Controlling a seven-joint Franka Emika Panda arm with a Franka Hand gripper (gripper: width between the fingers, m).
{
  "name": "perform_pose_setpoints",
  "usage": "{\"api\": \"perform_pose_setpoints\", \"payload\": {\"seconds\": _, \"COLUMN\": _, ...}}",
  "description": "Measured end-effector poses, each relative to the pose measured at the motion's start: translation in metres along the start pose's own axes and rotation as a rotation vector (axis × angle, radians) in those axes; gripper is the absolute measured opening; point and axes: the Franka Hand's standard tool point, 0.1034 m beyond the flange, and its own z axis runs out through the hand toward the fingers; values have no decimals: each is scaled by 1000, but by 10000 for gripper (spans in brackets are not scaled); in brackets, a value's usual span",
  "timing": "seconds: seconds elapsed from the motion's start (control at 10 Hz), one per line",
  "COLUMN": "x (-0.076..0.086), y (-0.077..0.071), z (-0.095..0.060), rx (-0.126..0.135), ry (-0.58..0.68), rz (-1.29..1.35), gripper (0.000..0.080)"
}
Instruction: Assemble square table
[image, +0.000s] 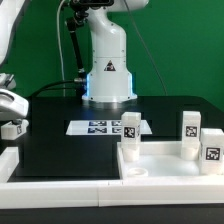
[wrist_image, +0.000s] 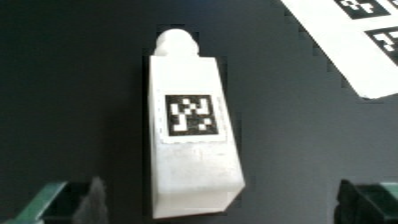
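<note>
The white square tabletop (image: 160, 163) lies at the exterior view's lower right. Three white tagged legs stand upright in it: one at the far-left corner (image: 130, 128), two on the right (image: 190, 126) (image: 212, 146). A fourth leg (wrist_image: 189, 125) lies flat on the black table, tag up. It also shows at the exterior view's far left (image: 12, 128). My gripper (image: 9, 112) hangs just above it. In the wrist view the gripper (wrist_image: 221, 204) is open, with one finger on each side of the leg's blunt end and not touching it.
The marker board (image: 103, 127) lies in front of the robot base (image: 107, 70); its corner shows in the wrist view (wrist_image: 365, 40), close to the lying leg. A long white rail (image: 70, 190) borders the table's front edge and left side.
</note>
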Motion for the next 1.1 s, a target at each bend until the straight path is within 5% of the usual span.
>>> {"api": "perform_pose_setpoints", "payload": {"seconds": 0.2, "x": -2, "y": 6, "z": 28, "rx": 8, "ry": -22, "rz": 14, "gripper": 649}}
{"api": "perform_pose_setpoints", "payload": {"seconds": 0.5, "x": -3, "y": 2, "z": 44, "rx": 3, "ry": -38, "rz": 26, "gripper": 649}}
{"api": "perform_pose_setpoints", "payload": {"seconds": 0.7, "x": -3, "y": 3, "z": 44, "rx": 4, "ry": -38, "rz": 26, "gripper": 427}}
{"api": "perform_pose_setpoints", "payload": {"seconds": 0.8, "x": -3, "y": 2, "z": 44, "rx": 4, "ry": -38, "rz": 26, "gripper": 427}}
{"api": "perform_pose_setpoints", "payload": {"seconds": 0.9, "x": -3, "y": 2, "z": 44, "rx": 4, "ry": -38, "rz": 26, "gripper": 284}}
{"api": "perform_pose_setpoints", "payload": {"seconds": 1.1, "x": -3, "y": 2, "z": 44, "rx": 4, "ry": -38, "rz": 26, "gripper": 284}}
